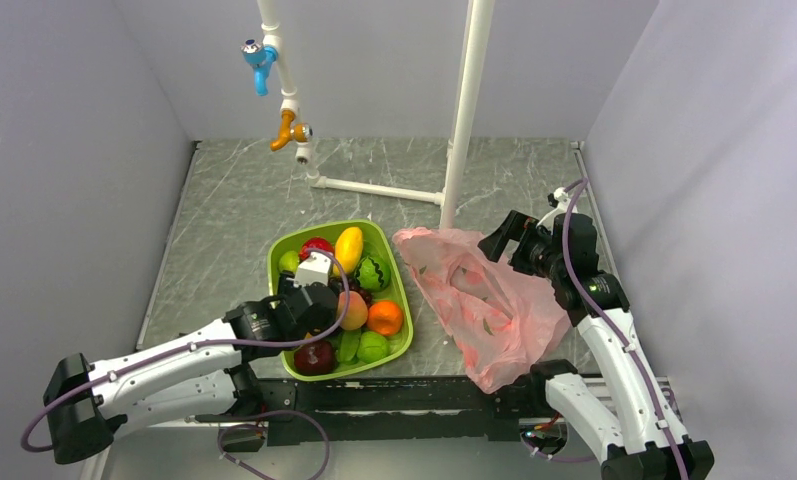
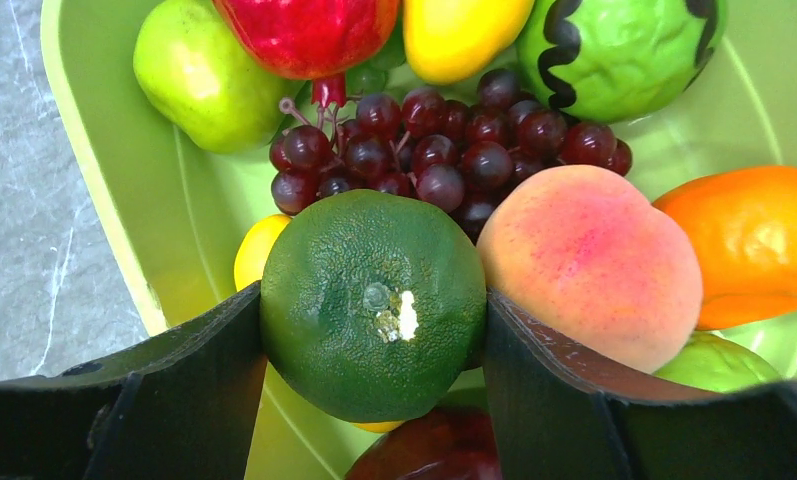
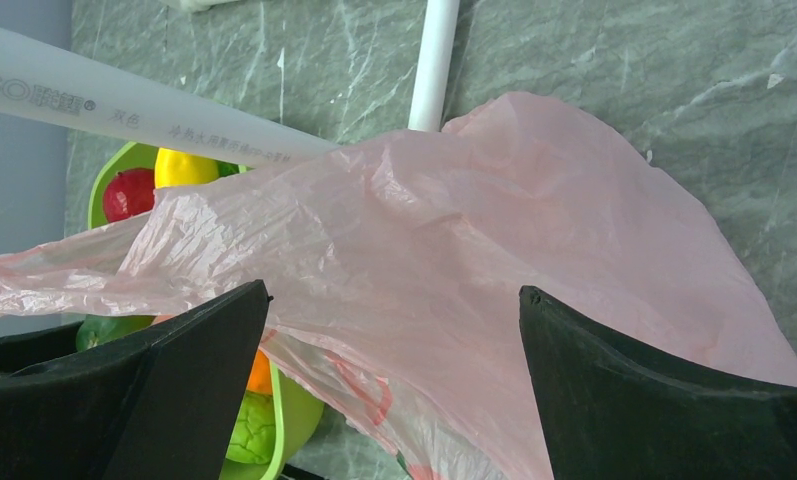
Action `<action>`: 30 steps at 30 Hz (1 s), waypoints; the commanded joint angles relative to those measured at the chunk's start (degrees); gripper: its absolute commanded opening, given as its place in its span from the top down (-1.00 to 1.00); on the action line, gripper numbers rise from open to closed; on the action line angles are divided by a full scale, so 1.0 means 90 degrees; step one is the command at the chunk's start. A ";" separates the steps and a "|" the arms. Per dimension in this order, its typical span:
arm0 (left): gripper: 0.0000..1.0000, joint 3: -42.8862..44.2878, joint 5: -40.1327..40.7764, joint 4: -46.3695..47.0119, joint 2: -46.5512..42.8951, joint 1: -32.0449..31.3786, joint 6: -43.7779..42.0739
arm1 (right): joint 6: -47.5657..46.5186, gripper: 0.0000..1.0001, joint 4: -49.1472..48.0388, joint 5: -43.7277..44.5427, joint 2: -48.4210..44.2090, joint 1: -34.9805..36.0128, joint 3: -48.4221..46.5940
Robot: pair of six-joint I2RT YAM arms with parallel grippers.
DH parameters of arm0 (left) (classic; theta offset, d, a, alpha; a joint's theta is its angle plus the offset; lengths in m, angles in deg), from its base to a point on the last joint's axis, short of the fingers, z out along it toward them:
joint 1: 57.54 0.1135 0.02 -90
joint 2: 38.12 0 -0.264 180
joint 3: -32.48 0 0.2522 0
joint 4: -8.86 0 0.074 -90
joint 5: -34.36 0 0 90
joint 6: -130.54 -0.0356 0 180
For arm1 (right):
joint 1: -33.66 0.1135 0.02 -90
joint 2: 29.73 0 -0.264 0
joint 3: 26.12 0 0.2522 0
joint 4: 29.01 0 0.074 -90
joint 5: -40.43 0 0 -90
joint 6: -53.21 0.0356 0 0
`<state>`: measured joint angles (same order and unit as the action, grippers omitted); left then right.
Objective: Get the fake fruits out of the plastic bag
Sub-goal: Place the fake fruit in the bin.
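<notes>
My left gripper [image 1: 322, 302] is down in the green tray [image 1: 275, 268], shut on the dark green round fruit [image 2: 374, 300], with a finger pressed against each side. The pink-orange peach [image 2: 594, 260] lies just right of it, touching the right finger. The red pomegranate [image 2: 309, 30] lies at the tray's far end. The crumpled pink plastic bag [image 1: 489, 305] lies on the table right of the tray. My right gripper [image 1: 504, 240] hovers open and empty over the bag's far end, which fills the right wrist view [image 3: 494, 220] between the spread fingers [image 3: 204, 350].
The tray also holds purple grapes [image 2: 444, 140], a yellow mango [image 1: 348, 246], an orange [image 1: 385, 317], a maroon apple [image 1: 314, 356] and light green fruits. A white pipe stand [image 1: 464, 120] rises behind the bag, with toy taps [image 1: 259, 55] on a second pipe. Grey walls close both sides.
</notes>
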<state>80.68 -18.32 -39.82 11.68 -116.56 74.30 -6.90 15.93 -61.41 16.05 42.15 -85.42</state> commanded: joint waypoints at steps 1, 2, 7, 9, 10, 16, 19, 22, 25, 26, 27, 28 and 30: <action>-0.26 -0.0150 -0.0025 0.0512 0.0055 0.0081 0.0195 | -0.0077 -0.99 -0.0165 0.0122 -0.0020 0.0038 -0.0006; -0.33 -0.0162 -0.0048 0.0522 0.0092 0.0086 0.0212 | -0.0079 -0.99 -0.0159 0.0122 -0.0022 0.0036 -0.0005; -0.69 -0.0033 0.0011 0.0251 0.0165 0.0089 0.0371 | -0.0073 -0.99 -0.0190 0.0098 -0.0019 0.0050 0.0006; -0.90 0.0075 0.0085 0.0052 0.0118 0.0088 0.0435 | -0.0070 -0.99 -0.0184 0.0076 0.0010 0.0053 -0.0021; -0.98 0.0125 0.0103 -0.0022 0.0070 0.0092 0.0444 | -0.0074 -0.99 -0.0170 0.0075 0.0015 0.0050 -0.0026; -0.99 0.0412 0.0045 -0.0185 -0.0478 0.0087 0.0348 | -0.0034 -0.99 0.0011 0.0195 -0.0058 0.0051 -0.0153; -0.99 0.0708 -0.0064 -0.0130 -0.0915 0.0088 0.0088 | 0.0020 -0.99 0.0276 0.0427 -0.0135 0.0052 -0.0375; -0.99 0.1172 -0.0080 -0.0077 -0.1332 0.0093 -0.0364 | 0.0091 -0.99 0.0589 0.0839 -0.0259 0.0051 -0.0661; -0.99 0.1867 -0.0034 -0.0217 -0.1588 0.0093 -0.0895 | 0.0050 -0.99 0.0984 0.1280 -0.0334 0.0051 -0.1099; -0.99 0.2116 -0.0006 -0.0268 -0.1632 0.0093 -0.1076 | 0.0018 -0.99 0.1116 0.1546 -0.0345 0.0051 -0.1282; -0.99 0.2356 0.0027 -0.0322 -0.1685 0.0093 -0.1247 | -0.0017 -0.99 0.1259 0.1735 -0.0366 0.0046 -0.1460; -0.99 0.2584 0.0048 -0.0353 -0.1743 0.0093 -0.1407 | -0.0066 -1.00 0.1386 0.1902 -0.0401 0.0047 -0.1661; -0.99 0.2967 0.0024 -0.0300 -0.1902 0.0093 -0.1740 | -0.0209 -0.99 0.1542 0.2174 -0.0477 0.0052 -0.2038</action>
<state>100.39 -18.74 -42.70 -3.03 -115.64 66.78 -6.83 26.31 -49.76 13.80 42.39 -96.50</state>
